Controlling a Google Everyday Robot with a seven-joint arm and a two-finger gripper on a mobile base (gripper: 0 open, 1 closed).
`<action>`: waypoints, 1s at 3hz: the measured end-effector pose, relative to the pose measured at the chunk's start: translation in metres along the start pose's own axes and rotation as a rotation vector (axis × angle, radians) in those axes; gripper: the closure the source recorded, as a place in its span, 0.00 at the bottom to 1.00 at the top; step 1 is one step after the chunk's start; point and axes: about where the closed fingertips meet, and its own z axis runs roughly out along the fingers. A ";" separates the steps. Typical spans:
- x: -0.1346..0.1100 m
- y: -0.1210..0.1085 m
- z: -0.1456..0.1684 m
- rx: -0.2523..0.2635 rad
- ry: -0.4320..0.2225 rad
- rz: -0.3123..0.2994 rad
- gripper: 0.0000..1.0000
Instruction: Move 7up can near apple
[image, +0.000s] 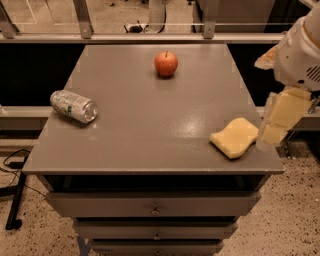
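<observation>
The 7up can (74, 106), silvery with green markings, lies on its side near the left edge of the grey table (150, 125), shiny end facing front right. The red-orange apple (166, 63) stands upright at the table's far middle, well apart from the can. My gripper (272, 135) hangs at the table's right edge, pointing down just right of the yellow sponge, far from both the can and the apple. It holds nothing that I can see.
A yellow wavy-edged sponge (235, 137) lies at the table's front right corner, next to my gripper. Drawers (155, 210) sit under the tabletop. A metal railing (150, 36) runs behind the table's far edge.
</observation>
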 end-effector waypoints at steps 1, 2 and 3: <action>-0.048 0.001 0.032 -0.023 -0.105 -0.019 0.00; -0.095 -0.005 0.058 -0.042 -0.203 -0.023 0.00; -0.148 -0.011 0.083 -0.099 -0.303 0.003 0.00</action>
